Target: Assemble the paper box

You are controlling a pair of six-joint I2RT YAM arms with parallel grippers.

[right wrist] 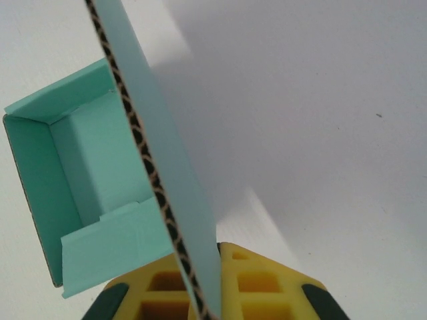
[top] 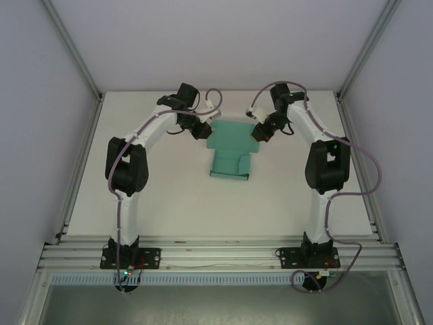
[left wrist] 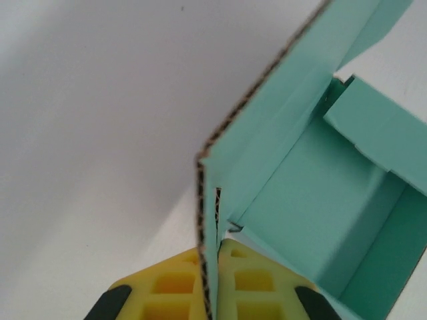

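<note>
**Surface and material findings**

- Teal-green corrugated card box point(top: 230, 152): the faces are smooth, matt and evenly coloured. The cut edges expose a brown fluted paper core, rough and unfinished. Faint ribbing shows across the panels.
- Yellow plastic finger pads point(left wrist: 170, 287) of the left gripper point(left wrist: 211, 267): moulded, satin finish, with square recesses. The black corner pieces point(left wrist: 110, 305) beside them look duller.
- Right gripper point(right wrist: 203, 273): pads of the same yellow moulded plastic.
- White flat tabletop point(top: 169, 203): matt and smooth, with a few tiny dark specks.
- Silver slotted metal rail point(top: 216, 256): looks like aluminium, with a dull sheen.
- White arm shells point(top: 152, 132): smooth plastic, slightly glossy.
- Black joint housings point(top: 127, 169): matt.
- Lilac-grey cables point(top: 277, 83): smooth sheathing.
</note>
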